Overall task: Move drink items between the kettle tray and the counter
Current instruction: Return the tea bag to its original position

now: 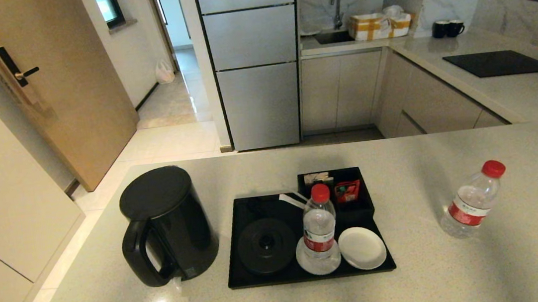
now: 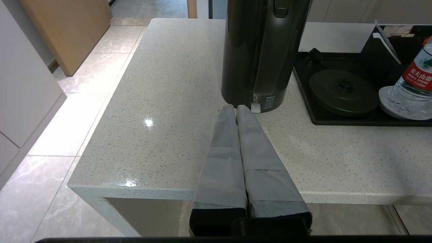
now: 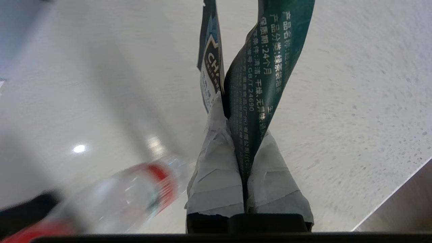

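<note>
The dark teal CHAI sachet point(image 3: 260, 77) is being gripped between the closed jaws of the right gripper point(image 3: 233, 111), above the bench point(image 1: 462, 275) at its right edge and apart from the kettle tray point(image 1: 252, 278). Near it, one water bottle point(image 1: 472, 202) is standing on the bench, well apart from the tray. A second bottle point(image 1: 318, 226) is standing on a white coaster point(image 1: 311, 266) on the tray, beside the round kettle base point(image 1: 265, 246). The left gripper point(image 2: 235, 108) is being held with its jaws closed and empty, just before the black kettle point(image 1: 166, 222).
</note>
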